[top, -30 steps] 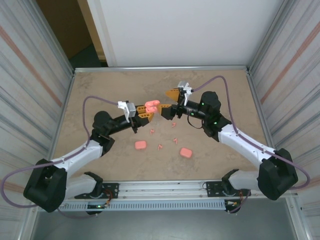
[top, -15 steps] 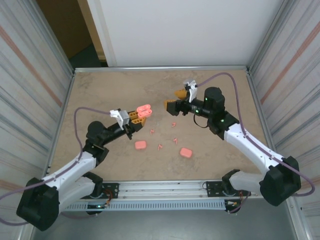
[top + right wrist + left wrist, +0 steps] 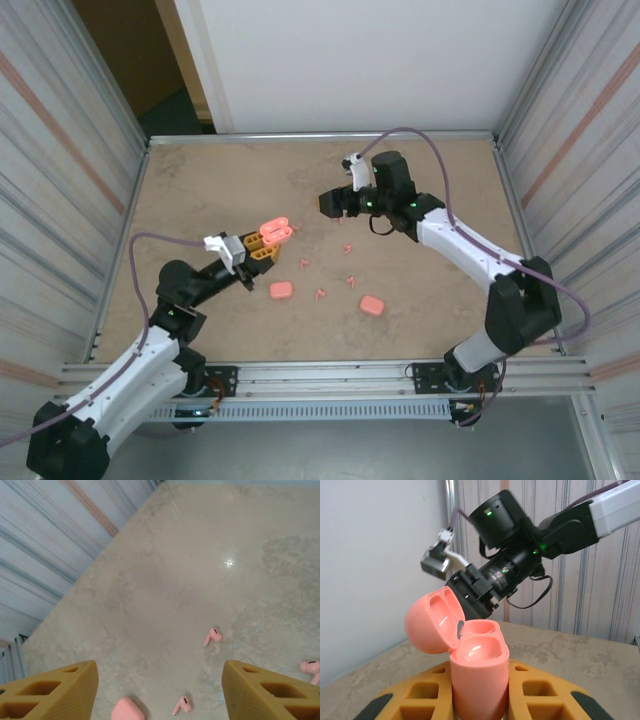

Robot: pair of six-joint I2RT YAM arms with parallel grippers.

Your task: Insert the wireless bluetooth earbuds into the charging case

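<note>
Three earbuds lie below the right hand.

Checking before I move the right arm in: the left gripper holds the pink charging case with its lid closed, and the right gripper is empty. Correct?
Not quite: the lid is open. The left wrist view shows the charging case, held by the left gripper, with it flipped back. The right gripper is empty, as you said.
</note>
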